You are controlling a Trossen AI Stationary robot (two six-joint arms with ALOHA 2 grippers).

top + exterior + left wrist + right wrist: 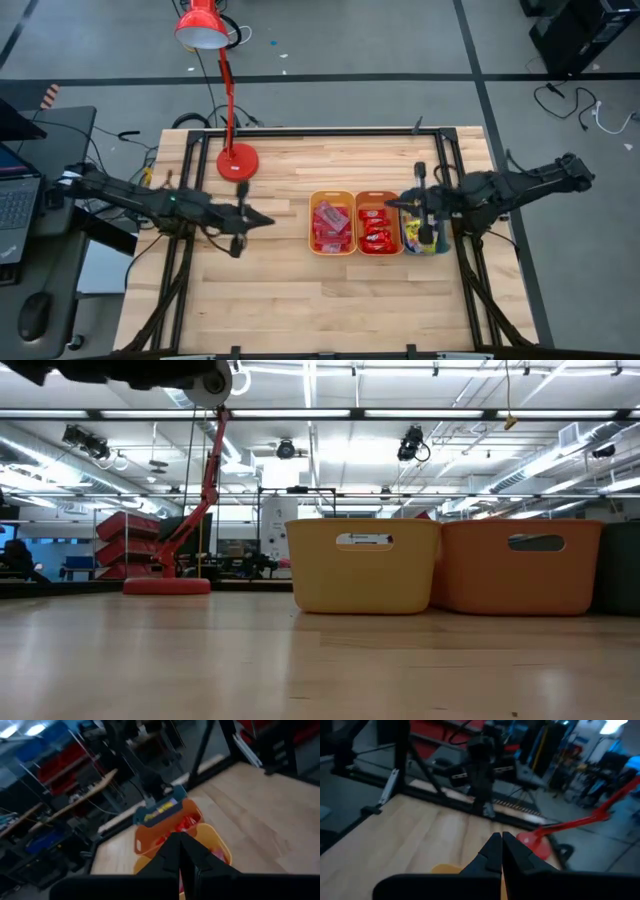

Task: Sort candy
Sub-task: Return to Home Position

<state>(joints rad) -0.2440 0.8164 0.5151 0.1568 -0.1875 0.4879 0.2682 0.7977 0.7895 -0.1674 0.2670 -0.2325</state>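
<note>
The candy lies sorted in three trays side by side at the table's middle right. Pinkish-red packets [330,222] fill the left orange tray [312,222], red wrappers [378,232] the middle orange tray [379,196], and yellow packets [413,236] the teal tray [440,240]. My left gripper [268,219] hangs shut and empty above bare table, left of the trays, pointing at them. My right gripper [392,207] hovers shut and empty over the seam between the middle and teal trays, pointing toward the table's left. In the wrist views both pairs of fingertips meet [181,851] [501,841].
A red desk lamp stands with its round base [237,160] at the far left of the table and its shade [201,27] beyond the far edge. Black frame rails [447,160] run along the table's sides. Bare wood [300,300] lies near the front edge.
</note>
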